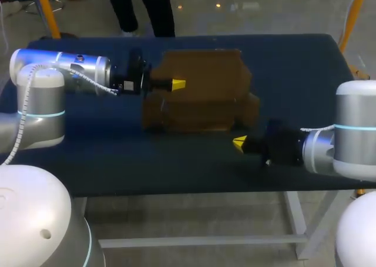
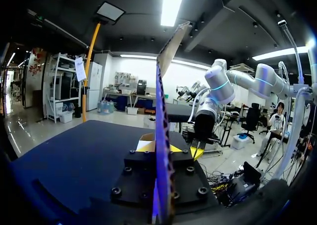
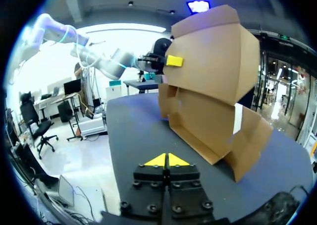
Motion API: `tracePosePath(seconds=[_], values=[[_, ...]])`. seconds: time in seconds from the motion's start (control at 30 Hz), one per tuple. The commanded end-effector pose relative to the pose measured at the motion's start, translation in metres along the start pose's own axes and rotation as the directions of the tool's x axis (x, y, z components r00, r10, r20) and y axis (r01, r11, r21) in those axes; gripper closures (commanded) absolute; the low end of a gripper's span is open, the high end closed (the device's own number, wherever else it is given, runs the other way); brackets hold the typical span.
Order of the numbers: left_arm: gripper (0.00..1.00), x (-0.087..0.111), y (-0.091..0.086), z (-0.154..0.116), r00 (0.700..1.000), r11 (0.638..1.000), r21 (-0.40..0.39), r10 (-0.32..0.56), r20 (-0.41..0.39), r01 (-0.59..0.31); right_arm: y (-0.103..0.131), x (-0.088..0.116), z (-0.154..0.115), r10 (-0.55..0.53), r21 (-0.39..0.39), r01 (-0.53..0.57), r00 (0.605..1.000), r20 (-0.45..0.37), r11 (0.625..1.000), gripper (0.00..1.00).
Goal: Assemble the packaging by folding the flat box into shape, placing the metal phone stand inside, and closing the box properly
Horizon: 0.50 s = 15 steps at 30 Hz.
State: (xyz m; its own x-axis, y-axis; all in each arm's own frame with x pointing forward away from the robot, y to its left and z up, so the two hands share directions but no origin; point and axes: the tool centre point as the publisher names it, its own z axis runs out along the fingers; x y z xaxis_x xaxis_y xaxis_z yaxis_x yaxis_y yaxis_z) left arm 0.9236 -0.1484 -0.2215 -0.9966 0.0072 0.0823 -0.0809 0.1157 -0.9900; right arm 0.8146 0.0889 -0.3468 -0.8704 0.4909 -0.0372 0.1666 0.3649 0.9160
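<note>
A brown cardboard box, partly folded with its flaps out, lies in the middle of the dark table. My left gripper is at the box's left side, shut on an upright flap. In the left wrist view that flap runs edge-on between the fingers of the left gripper. My right gripper is shut and empty, low over the table in front of the box's near right corner. From the right wrist, the box stands ahead of the right gripper, with the left gripper on the box's far upper side. No phone stand is in view.
The dark blue table has bare cloth on both sides of the box and along its front edge.
</note>
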Motion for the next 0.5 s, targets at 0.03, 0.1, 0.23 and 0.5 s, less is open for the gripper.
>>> tracePosePath(seconds=[0.03,0.1,0.23,0.5], values=[[1.0,-0.001,0.003,0.001,1.0,1.0,0.001,0.0,-0.005,0.0,-0.005,-0.007,-0.029,-0.008,-0.006,0.008,1.0,-0.021,1.0,0.87],[1.0,-0.001,0.003,0.001,1.0,1.0,0.001,0.0,-0.005,0.0,-0.006,-0.011,-0.032,-0.016,-0.003,0.016,1.0,-0.025,1.0,0.85],[1.0,-0.001,0.003,0.001,1.0,1.0,0.001,0.0,-0.005,0.0,-0.007,-0.019,-0.037,-0.041,0.006,0.041,0.999,-0.031,0.999,0.69],[1.0,-0.001,0.003,0.001,1.0,1.0,0.001,0.0,-0.005,0.0,-0.011,-0.035,-0.046,-0.067,0.014,0.067,0.997,-0.036,0.998,0.55]])
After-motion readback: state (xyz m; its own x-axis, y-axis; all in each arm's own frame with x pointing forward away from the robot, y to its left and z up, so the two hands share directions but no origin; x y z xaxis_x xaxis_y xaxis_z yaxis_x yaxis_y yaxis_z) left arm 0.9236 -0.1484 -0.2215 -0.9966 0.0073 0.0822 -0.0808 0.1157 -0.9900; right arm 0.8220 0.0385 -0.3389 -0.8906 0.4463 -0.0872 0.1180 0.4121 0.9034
